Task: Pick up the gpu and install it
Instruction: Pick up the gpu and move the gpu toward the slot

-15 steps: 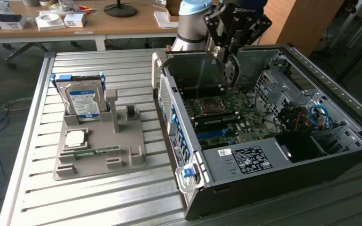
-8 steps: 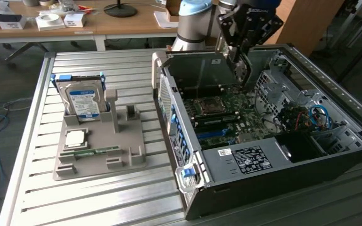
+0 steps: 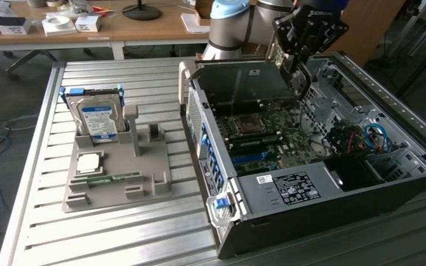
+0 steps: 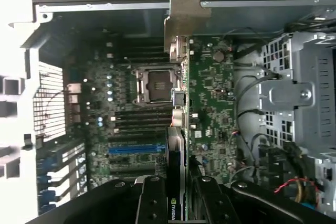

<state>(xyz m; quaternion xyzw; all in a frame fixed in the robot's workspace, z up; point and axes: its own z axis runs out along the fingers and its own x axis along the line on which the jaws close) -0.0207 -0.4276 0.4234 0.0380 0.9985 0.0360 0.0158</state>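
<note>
Slatted metal table (image 3: 35,166), open computer case (image 3: 309,233) holding motherboard (image 3: 272,133), hand (image 4: 177,187) gripping gpu (image 4: 176,145) above it, tray (image 3: 150,188) holding hard drive (image 3: 98,119)

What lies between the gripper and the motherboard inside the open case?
The gpu: clamped in the gripper, it stands edge-on between them over the motherboard, as the wrist view shows.
</note>
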